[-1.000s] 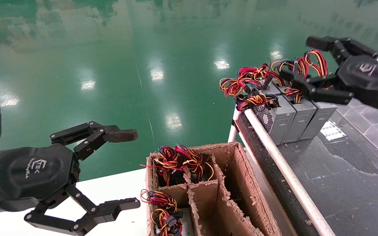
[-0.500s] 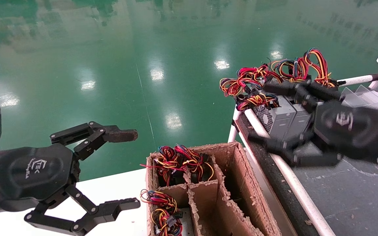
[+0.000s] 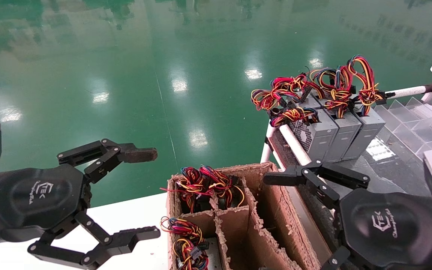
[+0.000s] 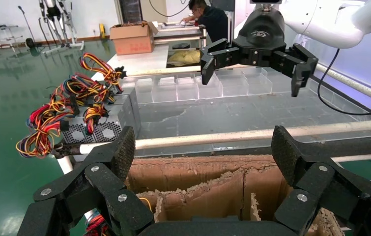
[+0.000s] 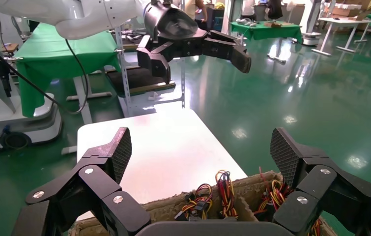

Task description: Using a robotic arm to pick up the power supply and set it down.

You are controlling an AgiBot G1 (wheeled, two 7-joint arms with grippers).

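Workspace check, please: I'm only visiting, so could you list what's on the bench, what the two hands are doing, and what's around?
Surface: dark, scuffed bench top edged by a white rail.
Job's things: power supply, rightmost of three grey boxes in a row, ungripped.
Clutter: divided cardboard box holding wired units; clear trays.
Hands: right hand open, over the box's edge, empty; left hand open, idle over the white table.
Cables: coloured wire loops atop the boxes.
Surroundings: glossy green floor.

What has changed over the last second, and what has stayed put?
The right claw, open and empty, pulled back from the wired power supply toward the cardboard box, taking nothing. The three power supplies, the box and the open left claw stayed put.
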